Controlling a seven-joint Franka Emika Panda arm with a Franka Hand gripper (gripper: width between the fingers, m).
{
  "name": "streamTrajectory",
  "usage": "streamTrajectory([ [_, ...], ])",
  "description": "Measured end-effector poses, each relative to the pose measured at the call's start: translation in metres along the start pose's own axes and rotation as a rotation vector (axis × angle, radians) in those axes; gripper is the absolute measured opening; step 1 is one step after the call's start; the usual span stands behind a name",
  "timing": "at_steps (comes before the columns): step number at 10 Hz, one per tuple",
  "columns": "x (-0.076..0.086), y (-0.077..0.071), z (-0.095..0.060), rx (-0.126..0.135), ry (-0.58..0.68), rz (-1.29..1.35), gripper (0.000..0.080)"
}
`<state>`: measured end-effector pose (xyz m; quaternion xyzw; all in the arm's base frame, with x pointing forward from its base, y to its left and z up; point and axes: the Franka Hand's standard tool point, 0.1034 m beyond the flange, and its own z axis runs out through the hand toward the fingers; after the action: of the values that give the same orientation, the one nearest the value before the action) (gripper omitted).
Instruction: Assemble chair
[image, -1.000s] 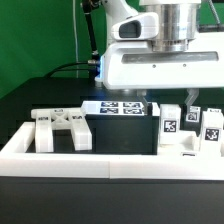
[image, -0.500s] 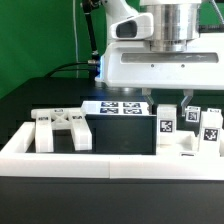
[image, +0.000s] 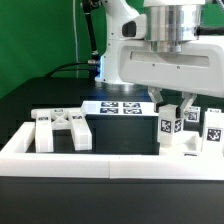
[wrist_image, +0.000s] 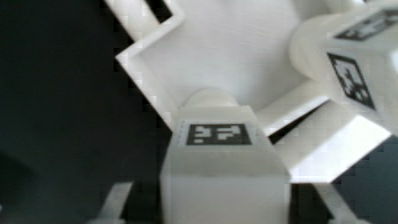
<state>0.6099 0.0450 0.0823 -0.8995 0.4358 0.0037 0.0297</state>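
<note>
Exterior view
- You are screwing one part into another, by the look of it. The hand (image: 172, 103) stands over a tagged block (image: 168, 128) toward the exterior view's right. Its fingers are pressed against the block's upper sides, pinching it.
- The block stands upright under the hand, inside the wall (image: 100, 160). Its base stays down on the white part.
- Two more tagged pieces (image: 212, 124) stand just beside the block on the exterior view's right, close enough to be knocked.
- The panel (image: 62, 128) lies flat well apart from the hand, toward the exterior view's left and just behind the wall. The marker board (image: 118, 107) lies farther back, between panel and block.
- The block looks set in the white part beneath it.
- The next move probably calls for opening the fingers to release the block, so it is left standing in place.

Wrist view
- The block (wrist_image: 217, 150) fills the middle with its tag facing the camera, so it sits centred in the hand.
- The fingers hardly show here, so judge the grip from the exterior view.
- Beyond the block lie an angular part (wrist_image: 196, 50) and a tagged piece (wrist_image: 347, 60), both near it. The block looks set in the angular part; you cannot tell whether the tagged piece touches it.
</note>
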Motion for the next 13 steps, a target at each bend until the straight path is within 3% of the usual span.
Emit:
streamTrajectory([
  [6, -0.0038, -0.0021, 0.0007, -0.001, -0.003, 0.359, 0.0298],
  [7, -0.0038, -0.0021, 0.0006, -0.001, -0.003, 0.339, 0.0425],
  [8, -0.0028, -0.0018, 0.0001, -0.002, -0.002, 0.258, 0.0425],
  [9, -0.0028, -0.0019, 0.0001, -0.002, 0.000, 0.202, 0.0597],
  [10, -0.0029, -0.0020, 0.0000, -0.003, 0.001, 0.071, 0.0635],
  [13, -0.0061, -0.0034, 0.0010, -0.002, -0.002, -0.252, 0.0647],
])
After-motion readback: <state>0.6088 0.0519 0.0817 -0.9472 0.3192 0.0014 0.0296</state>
